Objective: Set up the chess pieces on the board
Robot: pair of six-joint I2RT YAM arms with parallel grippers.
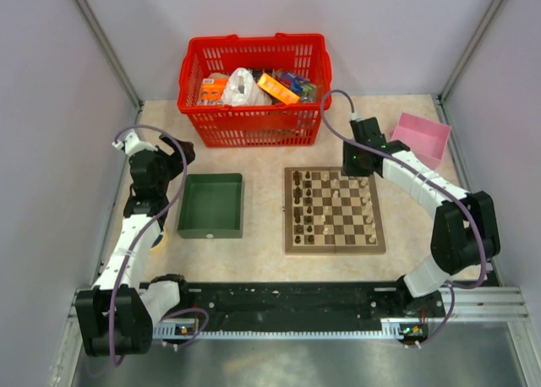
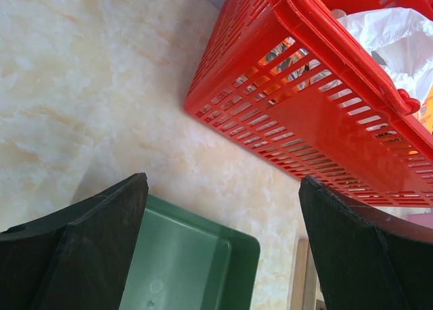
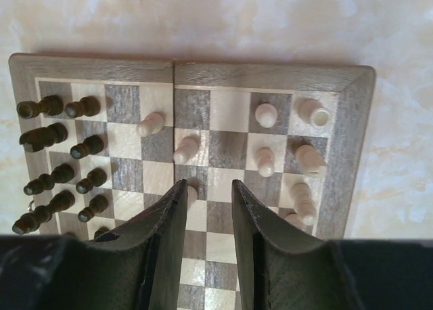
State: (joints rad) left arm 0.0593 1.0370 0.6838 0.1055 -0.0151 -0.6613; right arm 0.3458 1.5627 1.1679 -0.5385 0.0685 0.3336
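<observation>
Right arm (image 1: pixel 456 231): elbow out at 3 o'clock of the board (image 1: pixel 334 248), forearm reaching toward 10 o'clock, wrist bent down over the board's 1 o'clock corner.

Board sits at 3 o'clock of the tray (image 1: pixel 211 232) and 5 o'clock of the basket (image 1: pixel 254 125). Dark pieces (image 3: pixel 86 147) stand in two files along its 9 o'clock side. Pale pieces (image 3: pixel 309 158) are mostly along the 3 o'clock side, with a few out mid-board.

Right gripper (image 3: pixel 209 185) points down at the squares. Its fingers are parted by a narrow gap, and we see mostly board through it. One of the pale ones stands right at the left fingertip, partly hidden, so we can't tell if it touches.

Left arm (image 1: pixel 139 226) is folded up at 9 o'clock of the tray, off the board. Left gripper (image 2: pixel 223 181) is spread wide with nothing between the fingers. It hangs above the tray's corner, with the basket at 1 o'clock in its own view.
</observation>
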